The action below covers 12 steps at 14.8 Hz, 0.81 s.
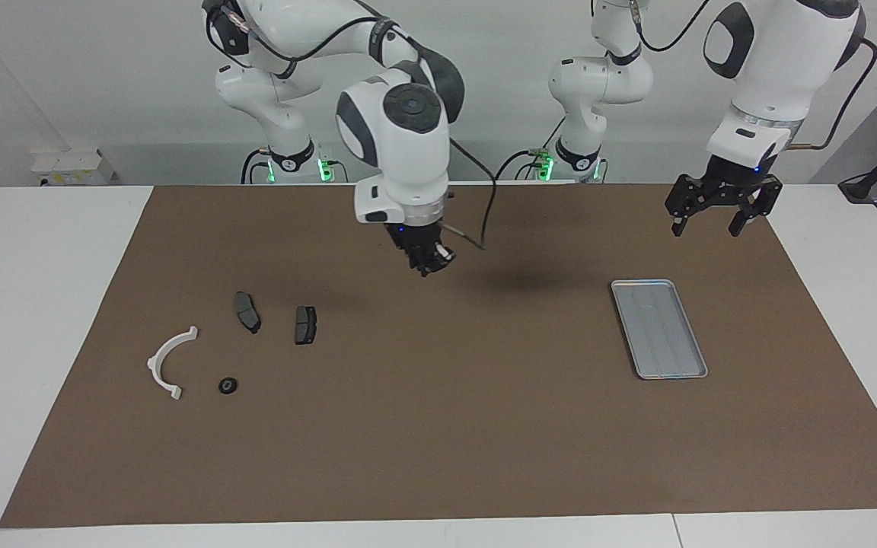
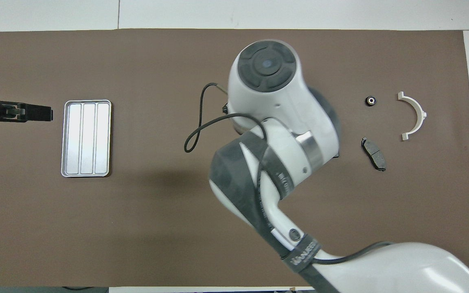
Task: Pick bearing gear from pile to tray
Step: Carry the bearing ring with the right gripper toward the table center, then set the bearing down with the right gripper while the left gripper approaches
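The pile lies at the right arm's end of the mat. It holds a white arc (image 1: pixel 155 362) (image 2: pixel 421 115), two dark brake pads (image 1: pixel 247 312) (image 1: pixel 305 325) and one small black round bearing gear (image 1: pixel 228 386) (image 2: pixel 369 100). The overhead view shows only one pad (image 2: pixel 373 148). My right gripper (image 1: pixel 428 265) hangs shut high over the mat's middle, between pile and tray. I cannot make out whether its dark tips hold anything. From overhead its own wrist hides it. The silver tray (image 1: pixel 659 329) (image 2: pixel 86 138) holds nothing. My left gripper (image 1: pixel 720 221) (image 2: pixel 49 115) waits open in the air beside the tray.
A brown mat (image 1: pixel 438 426) covers the white table (image 1: pixel 43 304). A loose black cable (image 2: pixel 196 134) loops off the right wrist. Bare mat lies between the pile and the tray.
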### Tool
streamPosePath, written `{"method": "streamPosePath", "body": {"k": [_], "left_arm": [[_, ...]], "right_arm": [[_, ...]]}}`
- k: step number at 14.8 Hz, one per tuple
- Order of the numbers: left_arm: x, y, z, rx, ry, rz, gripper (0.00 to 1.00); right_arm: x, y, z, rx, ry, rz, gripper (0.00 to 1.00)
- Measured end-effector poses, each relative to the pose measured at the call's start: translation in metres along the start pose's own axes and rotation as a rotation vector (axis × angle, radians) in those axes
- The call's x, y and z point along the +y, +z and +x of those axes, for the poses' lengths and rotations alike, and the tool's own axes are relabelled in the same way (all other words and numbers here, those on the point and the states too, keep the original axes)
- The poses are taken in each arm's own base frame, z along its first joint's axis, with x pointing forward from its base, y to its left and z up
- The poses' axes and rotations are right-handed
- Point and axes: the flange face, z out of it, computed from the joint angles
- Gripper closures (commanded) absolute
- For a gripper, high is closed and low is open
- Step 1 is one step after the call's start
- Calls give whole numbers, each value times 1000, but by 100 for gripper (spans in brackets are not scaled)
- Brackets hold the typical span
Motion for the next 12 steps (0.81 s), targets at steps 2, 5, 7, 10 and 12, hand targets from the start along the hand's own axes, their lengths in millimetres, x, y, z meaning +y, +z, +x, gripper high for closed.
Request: {"method": "streamPosePath", "body": {"k": [2, 5, 7, 10, 12], "left_arm": [[-2, 0, 1, 9, -3, 1, 0], [-5, -1, 2, 23, -9, 2, 0], [-9, -2, 2, 27, -15, 3, 0], [-9, 0, 2, 23, -16, 3, 0], [-8, 1, 2, 22, -14, 2, 0]], "right_arm": [[-12, 36, -29, -4, 57, 16, 100], [-26, 94, -57, -5, 97, 3, 100], [-37, 135, -72, 10, 109, 13, 100], [-48, 173, -68, 12, 116, 47, 100], [-49, 178, -57, 14, 129, 67, 100]]}}
